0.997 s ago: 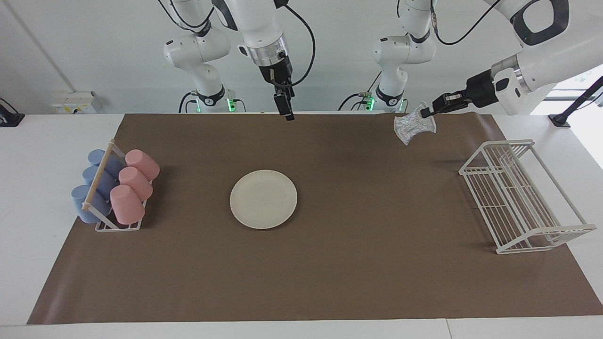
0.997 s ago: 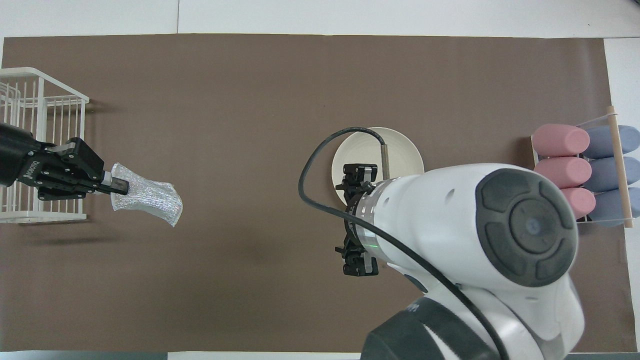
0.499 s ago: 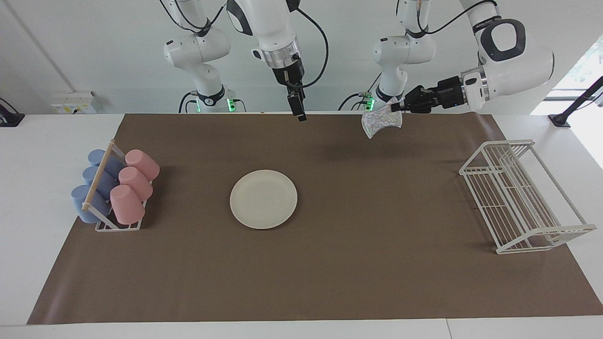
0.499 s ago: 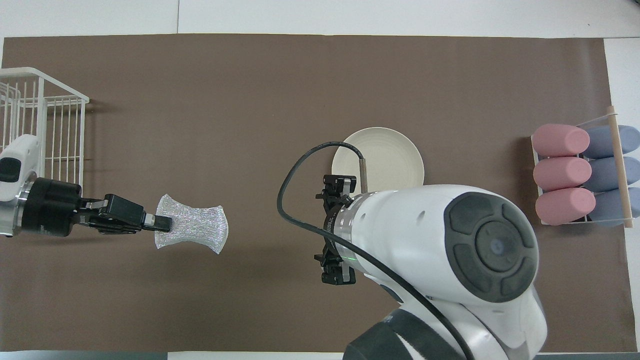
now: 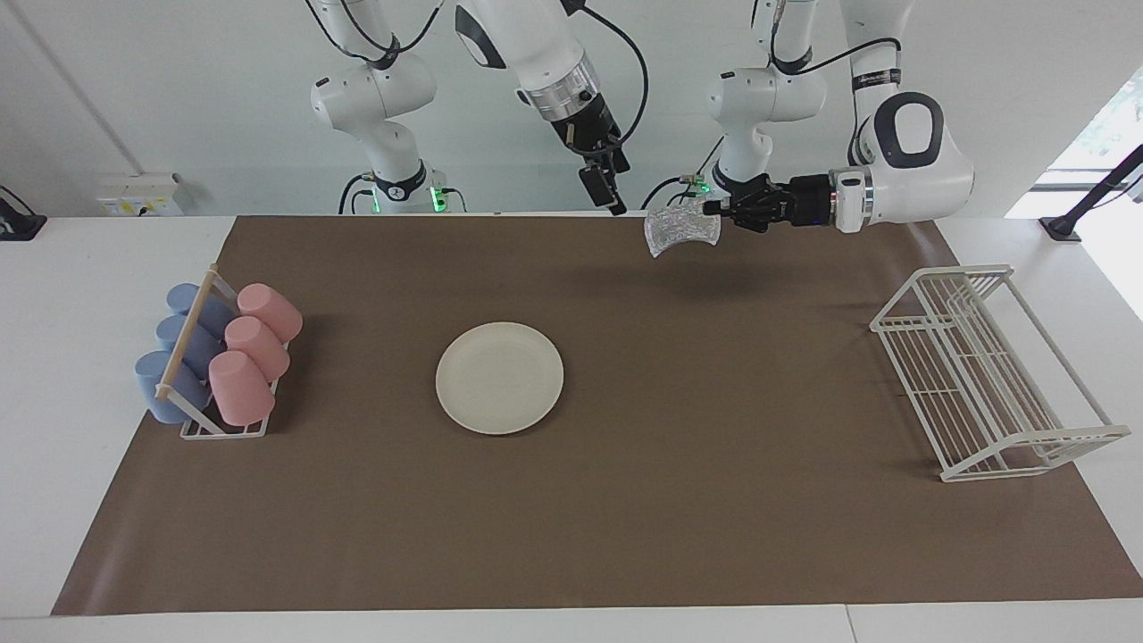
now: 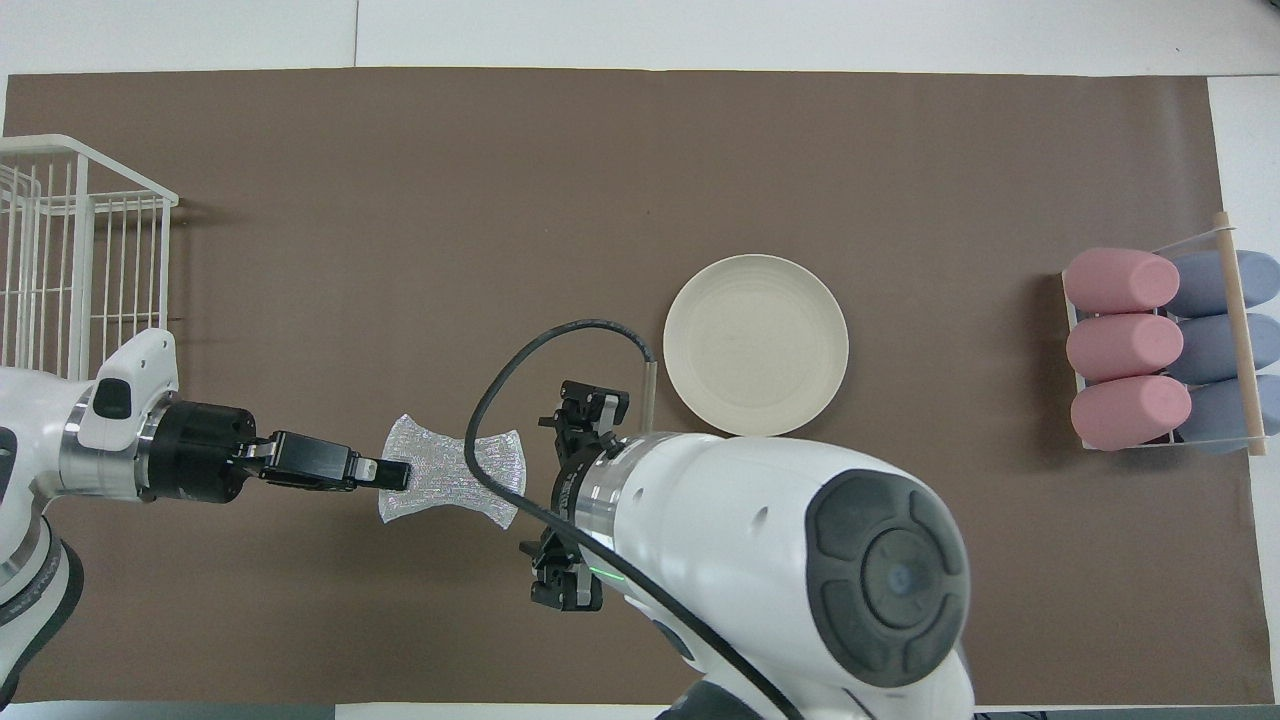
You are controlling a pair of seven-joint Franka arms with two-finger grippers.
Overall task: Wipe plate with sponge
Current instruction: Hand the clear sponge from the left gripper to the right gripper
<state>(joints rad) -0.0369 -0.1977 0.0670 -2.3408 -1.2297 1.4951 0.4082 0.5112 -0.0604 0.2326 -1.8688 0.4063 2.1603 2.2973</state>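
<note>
Left gripper [image 5: 712,211] pinches the soft, floppy sponge [image 5: 680,230] by one edge, at two o'clock from the plate [image 5: 499,378]; right gripper [image 5: 610,192] open, empty.

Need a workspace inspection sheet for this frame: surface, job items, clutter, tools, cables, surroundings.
Surface: brown mat over a white table, lying flat.
Plate: flat on the mat, bare, nothing touching it.
Sponge: in the air, pinched at one edge, hanging over the mat near the robots' edge.
Clutter: cup rack with pink and blue cups at the right arm's end; white wire rack with nothing in it at the left arm's end.
Left tool: shut on the sponge.
Right tool: open, holding nothing, raised beside the sponge.
Cables: black cable loops off the right arm's wrist, above the mat.
Surroundings: white wall, wall outlet.
</note>
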